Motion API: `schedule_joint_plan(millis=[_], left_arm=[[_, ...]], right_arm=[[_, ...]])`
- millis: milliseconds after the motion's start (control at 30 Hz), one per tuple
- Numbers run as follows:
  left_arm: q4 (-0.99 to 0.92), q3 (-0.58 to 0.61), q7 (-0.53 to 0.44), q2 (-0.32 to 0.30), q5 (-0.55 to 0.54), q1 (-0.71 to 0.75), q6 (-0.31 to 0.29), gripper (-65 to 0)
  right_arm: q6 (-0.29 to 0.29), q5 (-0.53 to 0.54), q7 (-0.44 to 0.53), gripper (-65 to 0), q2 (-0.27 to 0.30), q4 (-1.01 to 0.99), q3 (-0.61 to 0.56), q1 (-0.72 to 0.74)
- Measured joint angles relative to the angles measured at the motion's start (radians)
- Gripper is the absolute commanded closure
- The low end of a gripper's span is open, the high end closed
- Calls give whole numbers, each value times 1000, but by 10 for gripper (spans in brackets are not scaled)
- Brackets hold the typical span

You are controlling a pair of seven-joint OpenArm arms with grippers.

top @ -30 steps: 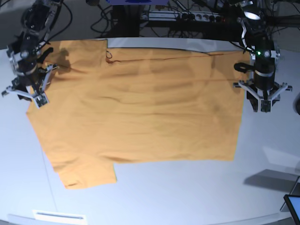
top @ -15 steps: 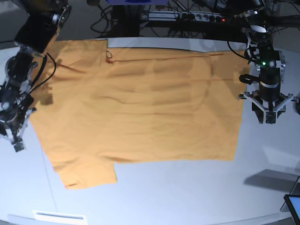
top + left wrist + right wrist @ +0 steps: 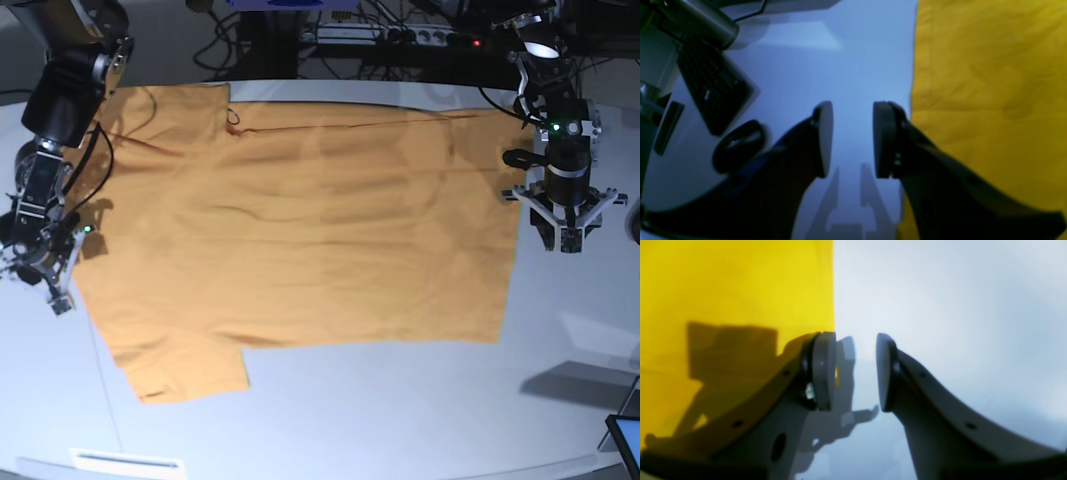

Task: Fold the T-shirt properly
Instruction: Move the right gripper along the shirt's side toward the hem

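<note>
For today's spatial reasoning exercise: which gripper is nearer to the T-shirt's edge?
Right. The right gripper straddles the T-shirt edge, one finger over the cloth. The left gripper hangs over bare table just beside the edge, no finger over the cloth.

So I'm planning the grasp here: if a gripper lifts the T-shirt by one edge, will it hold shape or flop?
Probably flop: the T-shirt lies flat with soft wrinkles, like thin cloth. It likely drags and bunches rather than slides whole, since it covers much of the table. It looks light, so a pinch should lift it.
</note>
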Motion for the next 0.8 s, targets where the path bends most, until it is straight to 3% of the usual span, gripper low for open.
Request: schedule_joint_plan(millis=[400, 633, 800], left_arm=[[-1, 2, -4, -10, 0, -35, 0, -205], [-48, -1, -5, -46, 0, -35, 3, -205], [-77, 0, -8, -45, 0, -33, 1, -205]], right_arm=[[0, 0, 0, -196, 1, -219, 5, 167], [-1, 3, 8, -196, -1, -338, 4, 270], [-6, -1, 4, -196, 42, -401, 3, 319]])
